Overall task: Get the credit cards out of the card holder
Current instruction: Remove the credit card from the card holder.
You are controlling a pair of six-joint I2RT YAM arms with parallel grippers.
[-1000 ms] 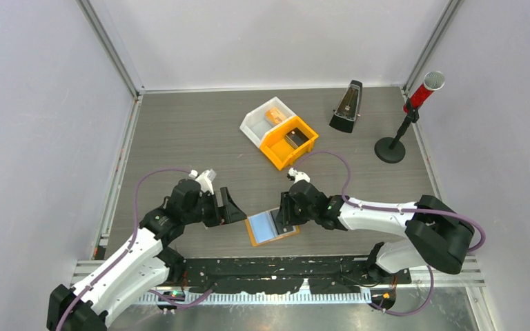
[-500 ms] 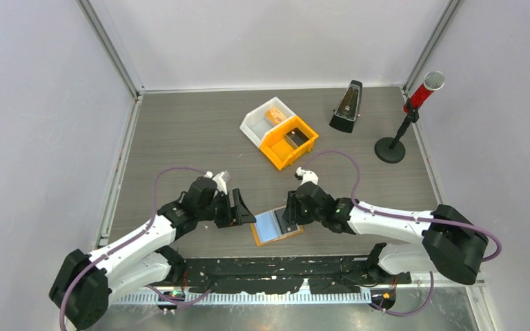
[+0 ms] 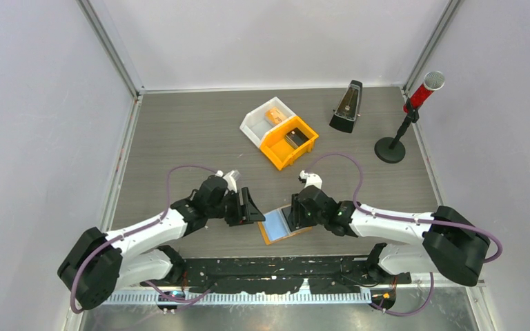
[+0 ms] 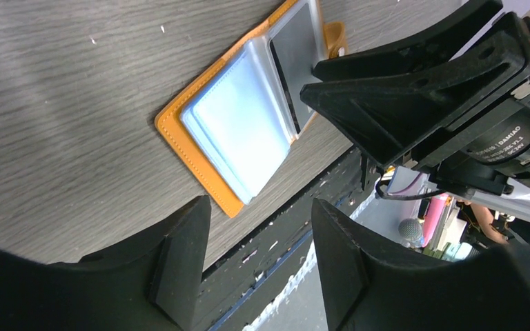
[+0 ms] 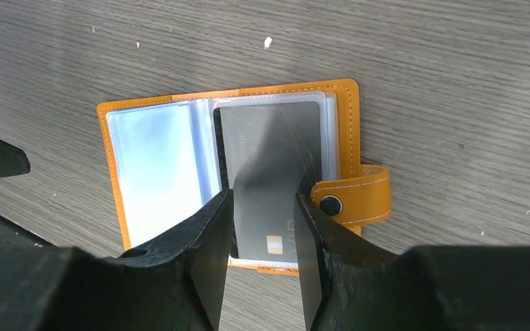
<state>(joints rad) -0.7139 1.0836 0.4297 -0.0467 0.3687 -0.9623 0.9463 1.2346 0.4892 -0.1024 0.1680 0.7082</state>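
The orange card holder lies open on the table near the front edge, pale blue sleeves on its left half. A dark grey credit card sits in the clear sleeve on its right half, next to the snap tab. My right gripper is open over the holder's right half, its fingers on either side of the card's lower part. My left gripper is open and empty just left of the holder, its jaws wide apart.
An orange bin with a dark item and a white bin holding an orange block stand behind, mid-table. A metronome and a red microphone on a stand are at the back right. The table's front edge runs just below the holder.
My left gripper has moved right, up to the holder's left edge. My right gripper and the holder have shifted slightly to the right.
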